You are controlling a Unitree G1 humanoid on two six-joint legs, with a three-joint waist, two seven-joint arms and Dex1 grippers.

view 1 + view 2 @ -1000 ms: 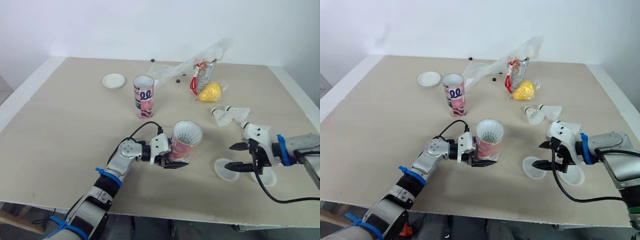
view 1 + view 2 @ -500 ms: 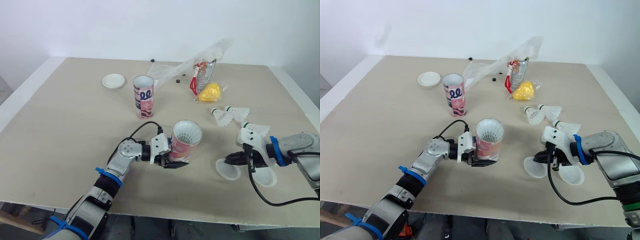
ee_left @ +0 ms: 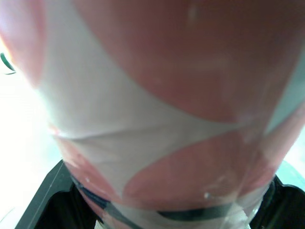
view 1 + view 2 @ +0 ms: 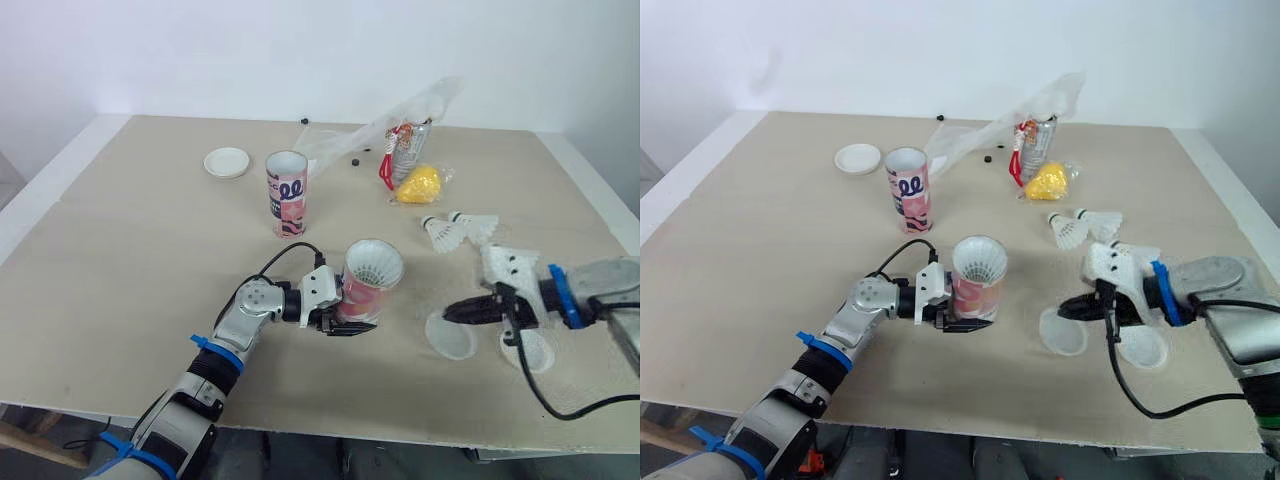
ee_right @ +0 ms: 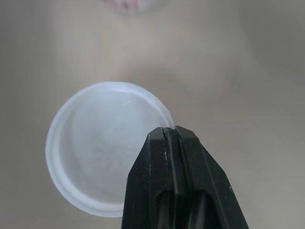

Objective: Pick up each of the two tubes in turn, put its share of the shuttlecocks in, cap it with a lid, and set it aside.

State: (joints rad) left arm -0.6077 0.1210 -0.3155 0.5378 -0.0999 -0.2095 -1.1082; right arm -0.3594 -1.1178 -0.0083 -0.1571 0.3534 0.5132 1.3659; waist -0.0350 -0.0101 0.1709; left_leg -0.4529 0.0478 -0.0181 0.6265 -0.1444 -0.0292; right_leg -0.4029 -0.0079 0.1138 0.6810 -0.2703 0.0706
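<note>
My left gripper (image 4: 350,322) is closed around the lower part of a pink and white tube (image 4: 368,290) at the middle of the table, and a white shuttlecock shows inside its open mouth. The tube's wall (image 3: 157,95) sits close between the black fingers in the left wrist view. To the right, my right gripper (image 4: 455,313) is shut on the rim of a translucent lid (image 4: 448,336); the right wrist view has the fingertips (image 5: 169,136) pinching the lid (image 5: 95,157) at its edge. A second pink tube (image 4: 287,193) stands upright further back.
Another translucent lid (image 4: 530,352) lies under my right forearm. Three loose shuttlecocks (image 4: 440,233) lie behind the right gripper. A white lid (image 4: 227,161) rests at the back left. A clear plastic bag (image 4: 390,125) and a yellow object (image 4: 420,183) sit at the back.
My right gripper went from open around the lid to shut on its rim, and the lid has shifted slightly towards the held tube. The left arm and tube stay still.
</note>
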